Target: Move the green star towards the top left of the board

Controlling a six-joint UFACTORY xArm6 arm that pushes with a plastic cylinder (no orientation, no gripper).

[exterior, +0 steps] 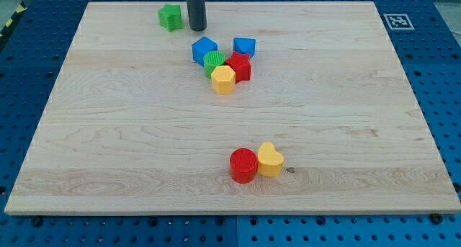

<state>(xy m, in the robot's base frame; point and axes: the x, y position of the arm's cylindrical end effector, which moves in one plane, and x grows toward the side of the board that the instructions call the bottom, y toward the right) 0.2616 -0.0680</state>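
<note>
Bare board (108,45) left of green star (170,16)

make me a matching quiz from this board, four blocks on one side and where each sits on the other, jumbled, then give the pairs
Blocks:
1. green star
2. yellow heart
3. green cylinder
4. red cylinder

Places:
A. in the cluster of five blocks, between two others
B. near the view's top edge, just left of my tip
C. touching the red cylinder, on its right
D. leftmost of the bottom pair

Pairs: 1-B, 2-C, 3-A, 4-D
</note>
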